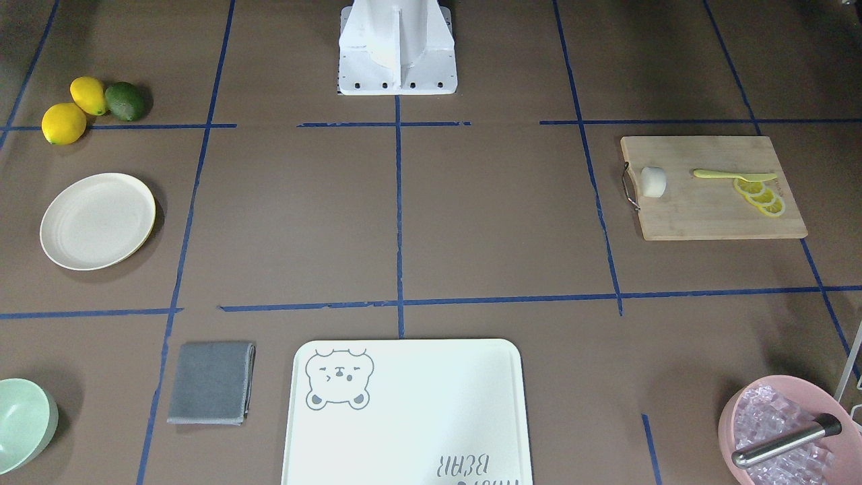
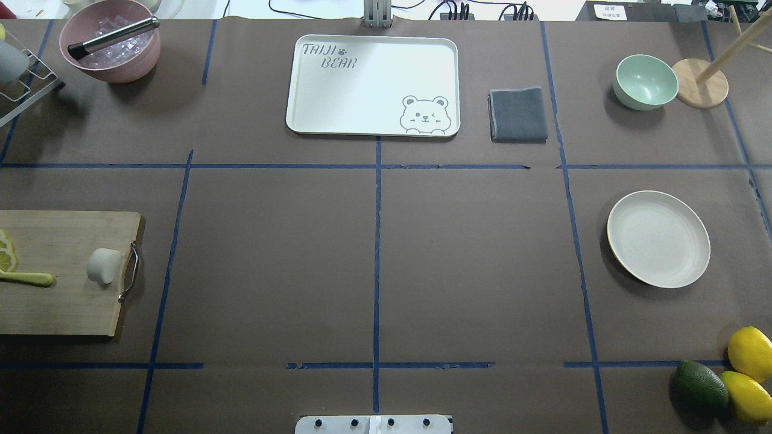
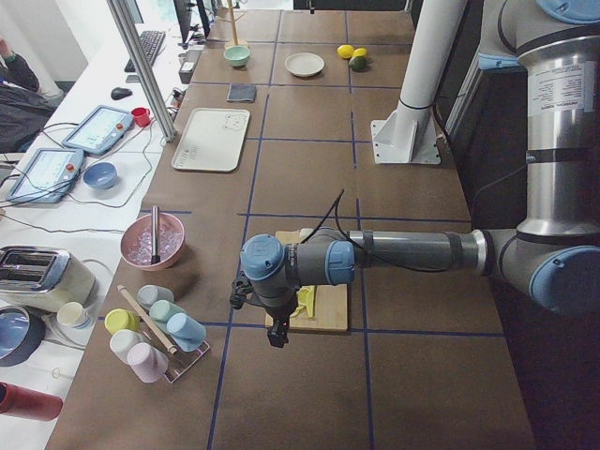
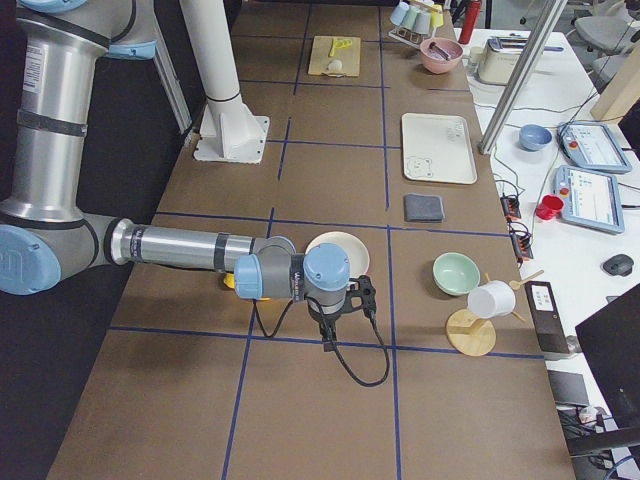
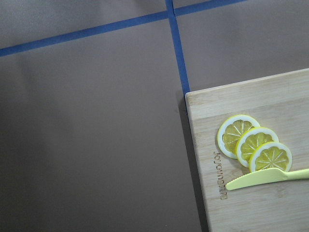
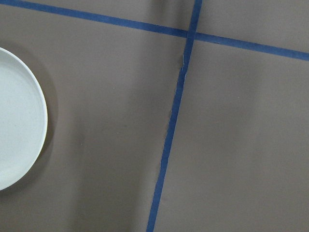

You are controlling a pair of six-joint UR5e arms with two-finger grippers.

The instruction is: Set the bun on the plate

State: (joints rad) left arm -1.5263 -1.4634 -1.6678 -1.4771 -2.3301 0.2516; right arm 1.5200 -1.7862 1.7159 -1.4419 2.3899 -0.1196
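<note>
Lemons (image 2: 751, 352) and an avocado (image 2: 699, 386) lie nearest, right on the bench (image 2: 470, 271); farther in, the bun (image 2: 104, 266) sits on the board (image 2: 60, 307) at left, well apart from the plate (image 2: 658, 239) at right. By the board hangs the left tool (image 3: 275, 336), by the plate the right tool (image 4: 327, 338); both are wide open.

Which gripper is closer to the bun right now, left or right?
Left. The left gripper hangs by the end of the cutting board where the lemon slices lie; the bun is on that board. The right gripper is at the table's opposite end, near the plate.
</note>
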